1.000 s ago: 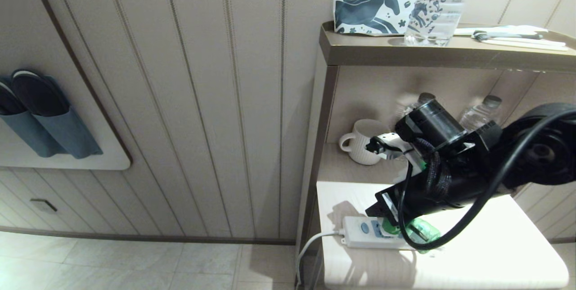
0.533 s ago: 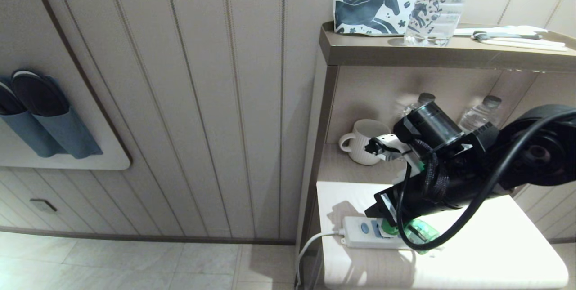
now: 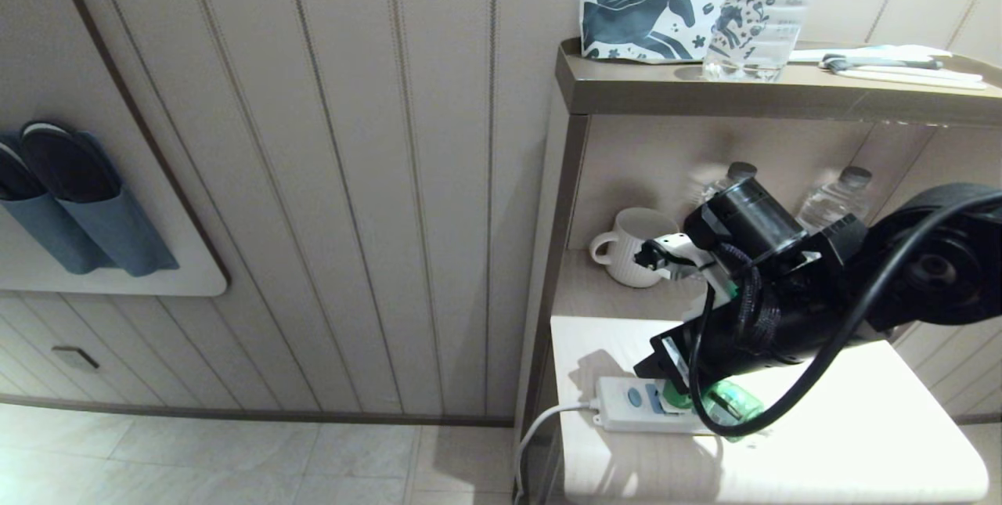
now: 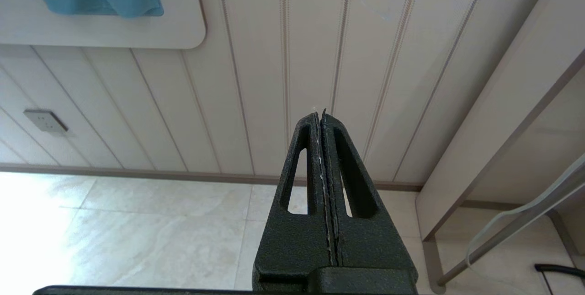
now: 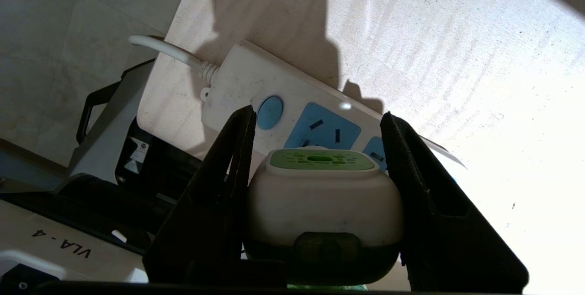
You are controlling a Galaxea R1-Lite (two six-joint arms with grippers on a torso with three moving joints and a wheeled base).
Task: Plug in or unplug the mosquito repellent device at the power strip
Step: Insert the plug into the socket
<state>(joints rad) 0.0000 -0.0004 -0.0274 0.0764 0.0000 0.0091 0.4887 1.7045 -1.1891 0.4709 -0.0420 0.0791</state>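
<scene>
The mosquito repellent device (image 5: 320, 194), white with a green vented top, sits between the fingers of my right gripper (image 5: 317, 113), which press on both its sides. It is directly over the first light-blue socket panel of the white power strip (image 5: 237, 80), next to the blue button; whether its prongs are in the socket is hidden. In the head view the green bottle of the device (image 3: 732, 403) shows under my right wrist, on the power strip (image 3: 618, 403). My left gripper (image 4: 320, 114) is shut on nothing, parked above the floor by the panelled wall.
The strip lies near the left front of a white table (image 3: 861, 427), its cord (image 3: 540, 427) hanging off the edge. Behind, a shelf holds a white mug (image 3: 630, 247) and clear water bottles (image 3: 838, 192). A horse-print pouch (image 3: 650, 8) stands on top.
My right arm has lowered very slightly over the strip, with the device still between the fingers. The left arm has not moved.
</scene>
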